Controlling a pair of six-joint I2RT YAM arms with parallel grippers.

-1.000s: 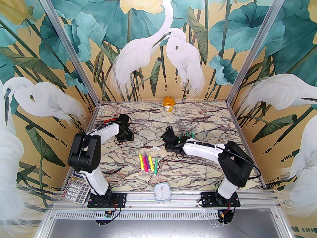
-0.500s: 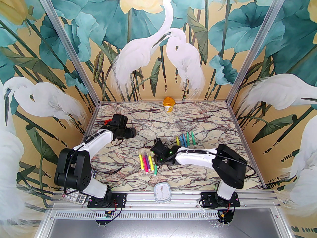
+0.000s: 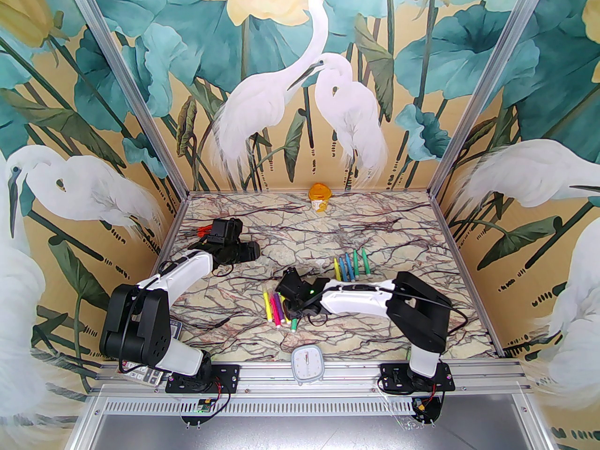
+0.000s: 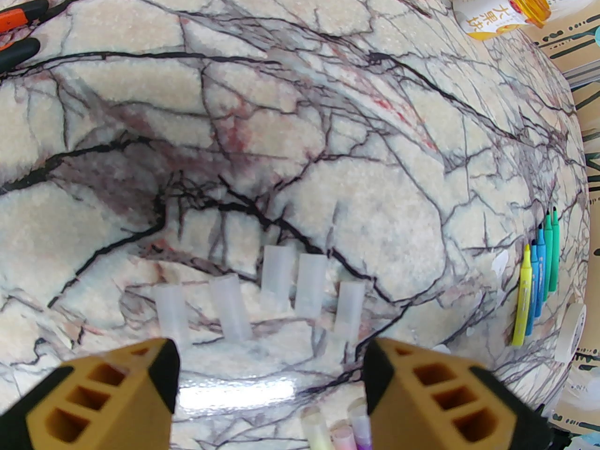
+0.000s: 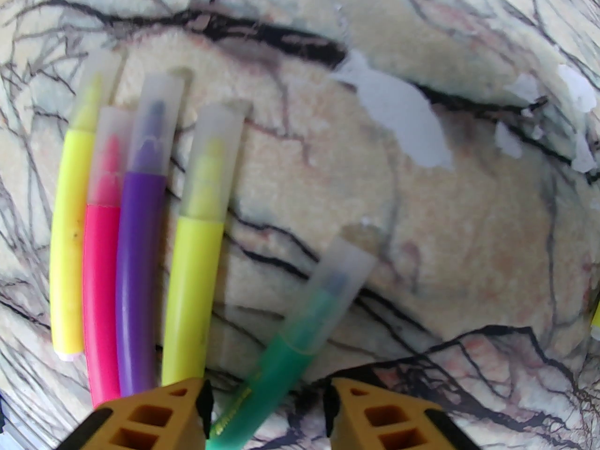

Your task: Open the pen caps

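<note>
Ochre right fingers: the right gripper (image 5: pixel 266 394) has its jaws apart, one on each side of the body of a green felt pen (image 5: pixel 276 368). A gap shows beside the pen, so it is not clamped.
Green pen's tip: a clear plastic cap (image 5: pixel 340 274) sits on it, pointing away from the fingers. This pen looks blurred.
Beside the green pen: four capped felt pens (image 5: pixel 138 270) lie side by side on the marble-patterned table top (image 5: pixel 468 251). They are yellow-green, purple, pink and yellow, each with a clear cap over its tip.
Left fingers: the left gripper (image 4: pixel 269 359) has its jaws wide apart with nothing between them, low over the table.
Just ahead of the left fingers: five loose clear caps (image 4: pixel 276 270) lie in a row on the marble.
Farther right: five uncapped pens (image 4: pixel 539 274), yellow, blue and green, lie side by side with bare tips.
Far edges: orange-handled pliers (image 4: pixel 18 17) lie at the left, and a white cup with a yellow lid (image 4: pixel 497 3) stands upright at the back.
</note>
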